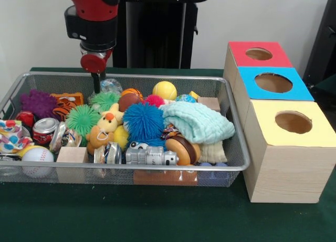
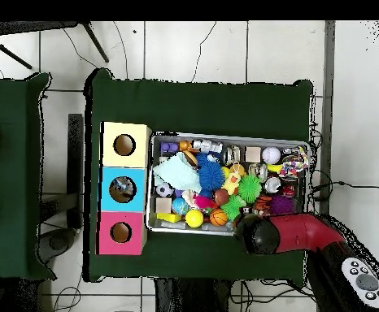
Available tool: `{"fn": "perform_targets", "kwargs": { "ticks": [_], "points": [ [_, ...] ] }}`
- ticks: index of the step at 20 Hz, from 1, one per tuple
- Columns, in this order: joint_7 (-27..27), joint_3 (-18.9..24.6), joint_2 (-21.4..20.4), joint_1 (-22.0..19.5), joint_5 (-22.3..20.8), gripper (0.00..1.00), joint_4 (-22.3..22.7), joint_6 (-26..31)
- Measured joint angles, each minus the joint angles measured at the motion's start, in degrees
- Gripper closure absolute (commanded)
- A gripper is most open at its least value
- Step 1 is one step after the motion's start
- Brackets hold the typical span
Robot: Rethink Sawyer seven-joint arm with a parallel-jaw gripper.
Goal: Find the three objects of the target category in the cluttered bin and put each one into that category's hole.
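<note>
While the gripper (image 1: 96, 83) hangs over the bin's (image 1: 236, 163) far-left corner, state unclear, the bin looks full; something already lies in the blue-topped box, fewer than three picks likely left.

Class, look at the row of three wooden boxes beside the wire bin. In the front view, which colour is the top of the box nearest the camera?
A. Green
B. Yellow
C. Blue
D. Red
B. The yellow-topped box sits at the front of the row, with the blue-topped box behind it and the red-topped box farthest back, all standing beside the wire bin.
</note>
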Motion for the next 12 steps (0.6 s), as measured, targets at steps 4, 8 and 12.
{"fn": "perform_targets", "kwargs": {
  "ticks": [4,8,12],
  "points": [
    [0.01,-0.92,-0.02,0.55,0.18,0.00,0.02,-0.99],
    [0.01,-1.91,0.08,0.90,0.21,0.00,0.05,-2.44],
    [0.01,-3.05,0.67,1.35,0.24,0.00,0.06,-4.41]
  ]
}}
